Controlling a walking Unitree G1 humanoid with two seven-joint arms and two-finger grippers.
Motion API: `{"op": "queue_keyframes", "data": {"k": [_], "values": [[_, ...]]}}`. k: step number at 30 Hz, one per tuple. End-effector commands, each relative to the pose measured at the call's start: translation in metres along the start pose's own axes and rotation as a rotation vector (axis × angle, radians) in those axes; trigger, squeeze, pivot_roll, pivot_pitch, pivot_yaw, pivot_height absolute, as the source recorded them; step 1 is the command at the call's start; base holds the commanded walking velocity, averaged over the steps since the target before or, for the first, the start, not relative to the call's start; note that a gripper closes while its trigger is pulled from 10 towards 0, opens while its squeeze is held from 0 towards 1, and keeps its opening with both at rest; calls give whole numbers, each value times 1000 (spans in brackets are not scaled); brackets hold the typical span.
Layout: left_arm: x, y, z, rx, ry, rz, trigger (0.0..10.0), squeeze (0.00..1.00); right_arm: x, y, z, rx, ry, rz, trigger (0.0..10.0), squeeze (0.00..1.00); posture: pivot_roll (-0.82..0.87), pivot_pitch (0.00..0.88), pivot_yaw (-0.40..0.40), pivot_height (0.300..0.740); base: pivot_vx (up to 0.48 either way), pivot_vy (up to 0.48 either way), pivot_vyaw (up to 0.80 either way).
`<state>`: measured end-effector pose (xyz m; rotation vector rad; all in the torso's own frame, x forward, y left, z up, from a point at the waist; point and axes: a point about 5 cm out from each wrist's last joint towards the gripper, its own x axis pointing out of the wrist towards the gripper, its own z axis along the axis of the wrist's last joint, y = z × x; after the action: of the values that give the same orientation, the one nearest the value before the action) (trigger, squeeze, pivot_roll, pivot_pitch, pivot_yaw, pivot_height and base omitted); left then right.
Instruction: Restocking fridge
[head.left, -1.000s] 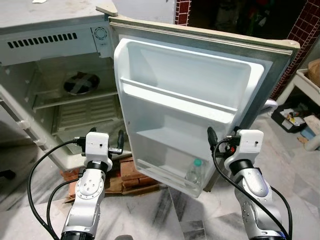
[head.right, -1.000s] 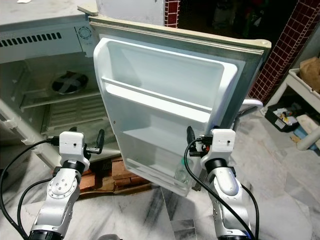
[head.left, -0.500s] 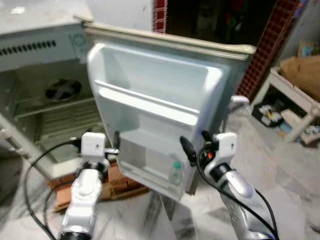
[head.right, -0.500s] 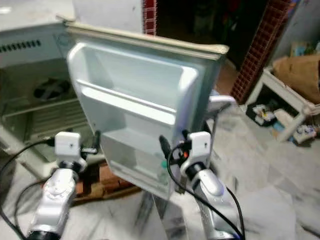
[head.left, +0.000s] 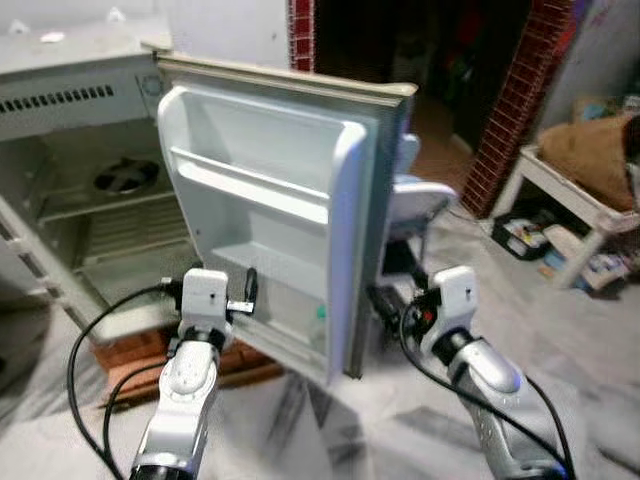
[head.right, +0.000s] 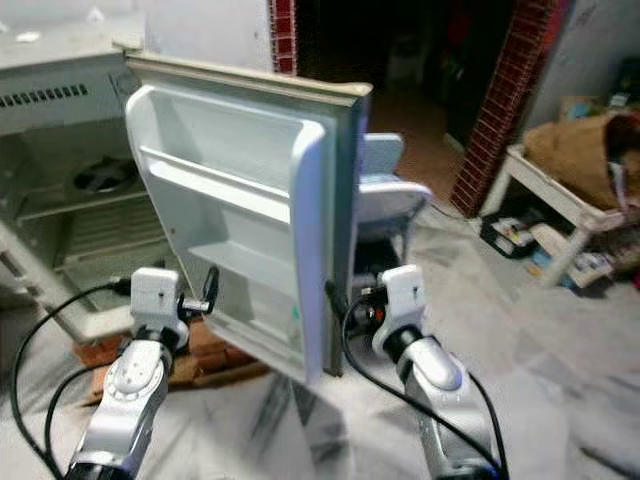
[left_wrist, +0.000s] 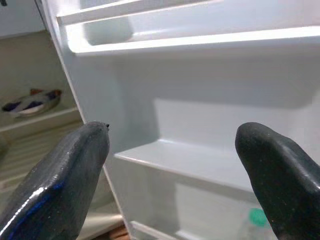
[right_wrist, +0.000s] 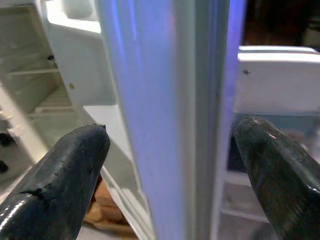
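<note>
Floor: pale marbled tile (head.left: 330, 440) runs under the robot, streaked with grey.
Left gripper: the left gripper (left_wrist: 175, 175) is raised before the inner face of the fridge door, its two black fingers (left_wrist: 60, 180) spread wide and holding nothing.
Right gripper: the right gripper (right_wrist: 165, 175) is level with the door's free edge, its fingers (right_wrist: 65, 175) parted and empty, one on each side of that edge; contact cannot be told.
Fridge door: the white fridge door (head.left: 270, 200) stands open, seen at an angle, with moulded shelves across its inner face.
Bottle: a clear bottle with a green cap (head.left: 319, 317) stands in the lowest door shelf, close to the free edge.
Bricks: red bricks (head.left: 130, 350) lie on the floor under the fridge.
Fridge: the fridge cabinet (head.left: 70, 90) stands on the left with a patterned bowl on its shelf.
Chair: a pale plastic chair (head.left: 415, 190) stands just behind the door.
Bench: a white bench (head.left: 580, 200) on the right carries a brown bundle (head.left: 590, 145), with clutter beneath.
Wall: red tiled pillars (head.left: 515, 90) frame a dark doorway at the back.
</note>
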<state>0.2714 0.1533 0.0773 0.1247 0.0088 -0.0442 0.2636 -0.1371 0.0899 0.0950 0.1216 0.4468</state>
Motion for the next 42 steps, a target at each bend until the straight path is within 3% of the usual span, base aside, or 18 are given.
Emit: {"op": "queue_keyframes", "data": {"k": [1, 16, 17, 28, 29, 30, 42], "values": [[1, 4, 2, 8, -9, 8, 10000, 0, 4, 3, 0, -19, 11, 23, 10000, 0, -28, 0, 23, 740, 0, 0, 0], [-8, 7, -7, -7, 29, -3, 10000, 0, 8, -23, 18, -40, -121, -211, 10000, 0, -22, 0, 28, 740, 0, 0, 621], [-10, 7, -9, -12, 36, 0, 10000, 0, 6, -24, 18, -39, -128, -224, 10000, 1000, -22, 0, 29, 740, 0, 0, 663], [-8, 8, -9, -13, 38, -3, 10000, 0, 4, -29, 15, -42, -144, -322, 10000, 1000, -24, 0, 32, 740, 0, 0, 345], [-8, 8, -9, -12, 36, -7, 10000, 0, 5, -29, 15, -49, -145, -321, 10000, 596, -25, 0, 33, 740, 240, 0, 0], [-7, 9, -9, -12, 36, -7, 10000, 0, 5, -29, 16, -50, -150, -317, 10000, 0, -26, 0, 32, 740, 296, -285, 0], [-4, 8, -8, -16, 36, -4, 10000, 0, 8, -30, 21, -48, -171, -299, 10000, 0, -27, 0, 29, 740, 293, -337, 0]]}}
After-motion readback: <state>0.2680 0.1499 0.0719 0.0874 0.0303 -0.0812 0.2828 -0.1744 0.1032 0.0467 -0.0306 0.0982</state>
